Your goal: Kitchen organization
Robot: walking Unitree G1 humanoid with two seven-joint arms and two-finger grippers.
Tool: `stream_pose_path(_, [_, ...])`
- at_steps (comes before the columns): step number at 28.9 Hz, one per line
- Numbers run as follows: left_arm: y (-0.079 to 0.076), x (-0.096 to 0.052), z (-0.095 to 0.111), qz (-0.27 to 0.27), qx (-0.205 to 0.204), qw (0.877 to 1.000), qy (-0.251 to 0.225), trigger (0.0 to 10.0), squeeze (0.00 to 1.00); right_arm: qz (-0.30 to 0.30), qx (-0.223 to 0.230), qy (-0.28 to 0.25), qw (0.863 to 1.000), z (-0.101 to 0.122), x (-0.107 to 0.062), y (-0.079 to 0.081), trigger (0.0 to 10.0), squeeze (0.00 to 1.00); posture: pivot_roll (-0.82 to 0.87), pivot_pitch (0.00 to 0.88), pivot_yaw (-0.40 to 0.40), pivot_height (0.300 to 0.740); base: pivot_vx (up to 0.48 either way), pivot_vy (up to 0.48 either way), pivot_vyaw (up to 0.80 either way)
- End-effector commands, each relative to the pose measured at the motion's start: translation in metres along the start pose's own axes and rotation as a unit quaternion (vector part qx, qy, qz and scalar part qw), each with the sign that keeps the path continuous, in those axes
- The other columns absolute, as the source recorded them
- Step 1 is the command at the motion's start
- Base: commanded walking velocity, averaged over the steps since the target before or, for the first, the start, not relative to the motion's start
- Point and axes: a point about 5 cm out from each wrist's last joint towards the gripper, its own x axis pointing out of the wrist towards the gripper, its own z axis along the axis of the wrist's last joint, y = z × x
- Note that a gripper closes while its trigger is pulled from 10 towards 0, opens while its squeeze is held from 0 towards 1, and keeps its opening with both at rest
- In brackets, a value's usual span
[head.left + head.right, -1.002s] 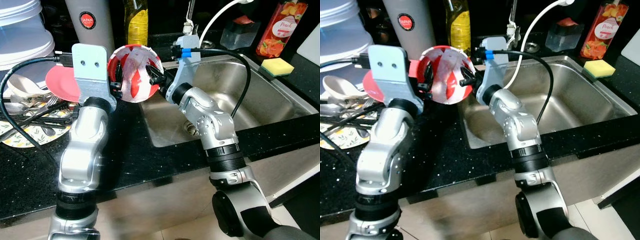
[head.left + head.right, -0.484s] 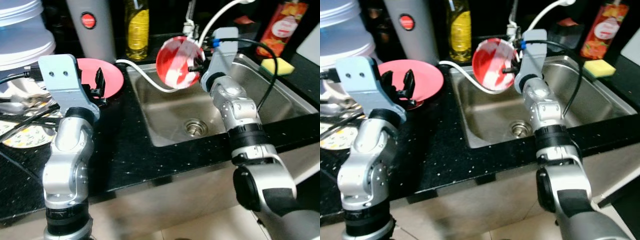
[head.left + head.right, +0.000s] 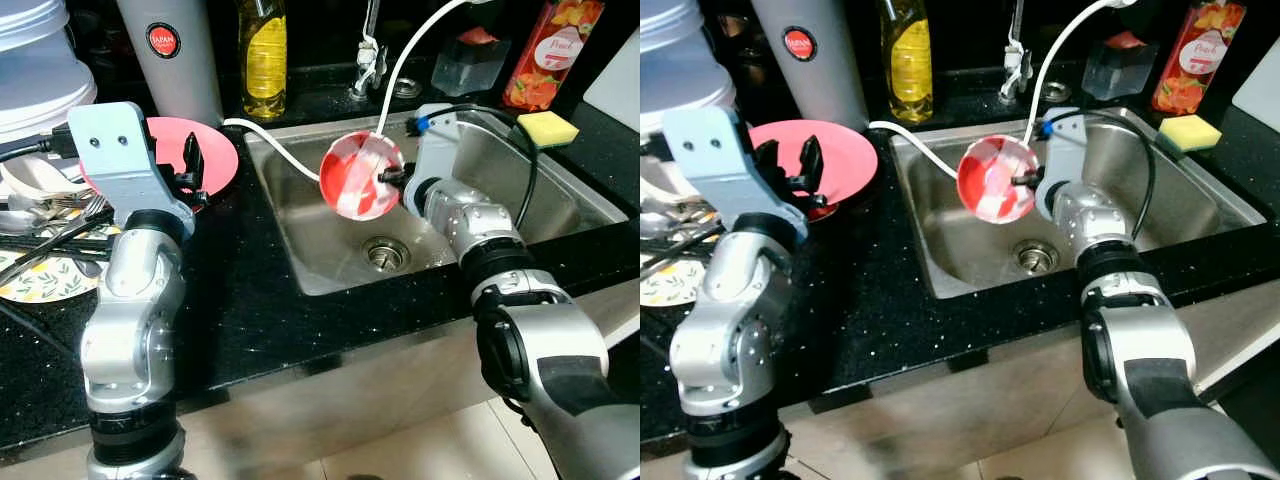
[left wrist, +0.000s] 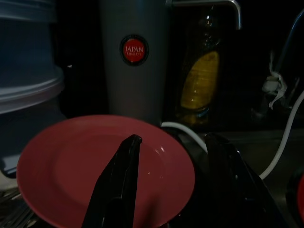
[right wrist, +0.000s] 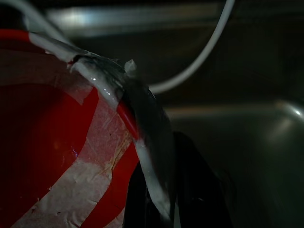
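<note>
A red bowl patched with white tape (image 3: pixel 360 188) hangs tilted on its side above the steel sink (image 3: pixel 560 175). My right gripper (image 3: pixel 389 176) is shut on its rim; the right wrist view has that rim (image 5: pixel 142 118) pinched between the black fingers (image 5: pixel 197 185). My left gripper (image 3: pixel 788 160) is open over the black counter. Its fingers (image 4: pixel 124 166) are spread just above a pink plate (image 3: pixel 218 152) and hold nothing.
A grey flask (image 3: pixel 170 50), a yellow oil bottle (image 3: pixel 262 55) and stacked white tubs (image 3: pixel 40 70) stand at the back. A white hose (image 3: pixel 285 150) runs into the sink. Cutlery and a floral plate (image 3: pixel 40 282) lie far left. A yellow sponge (image 3: pixel 547 127) sits right of the sink.
The bowl was between both grippers; the left let go and drew back over the pink plate. My right gripper carried the bowl right and lowered it over the sink.
</note>
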Motion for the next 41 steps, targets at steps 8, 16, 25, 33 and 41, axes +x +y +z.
stream_pose_path(8, [0.000, -0.003, -0.010, 0.007, 0.014, 0.999, 0.035, 10.0, 0.00, 0.052, -0.100, 0.082, 0.990, -0.034, 0.006, 0.022, 10.0, 1.00, 0.02, 0.000, -0.065, 0.740, 0.000, 0.000, 0.00])
stream_pose_path(16, [0.001, -0.003, -0.010, 0.013, 0.013, 0.999, 0.036, 10.0, 0.00, 0.060, -0.103, 0.085, 0.989, -0.037, 0.007, 0.025, 10.0, 1.00, 0.03, 0.000, -0.073, 0.740, 0.000, 0.000, 0.00])
stream_pose_path(25, [0.009, -0.004, -0.014, 0.037, 0.019, 0.998, 0.055, 10.0, 0.00, 0.043, -0.030, -0.037, 0.998, 0.009, 0.007, 0.020, 10.0, 0.00, 0.03, 0.007, -0.064, 0.740, 0.000, 0.000, 0.00])
stream_pose_path(33, [0.023, -0.009, -0.025, 0.086, -0.038, 0.992, 0.088, 10.0, 0.00, 0.055, 0.002, -0.280, 0.958, 0.106, -0.023, 0.011, 10.0, 0.00, 0.02, 0.018, -0.039, 0.740, 0.000, 0.000, 0.00])
stream_pose_path(41, [0.040, 0.002, -0.031, 0.147, -0.176, 0.969, 0.096, 10.0, 0.00, 0.088, 0.001, -0.350, 0.933, 0.124, -0.040, 0.023, 10.0, 0.00, 0.01, 0.023, -0.032, 0.740, 0.000, 0.000, 0.00])
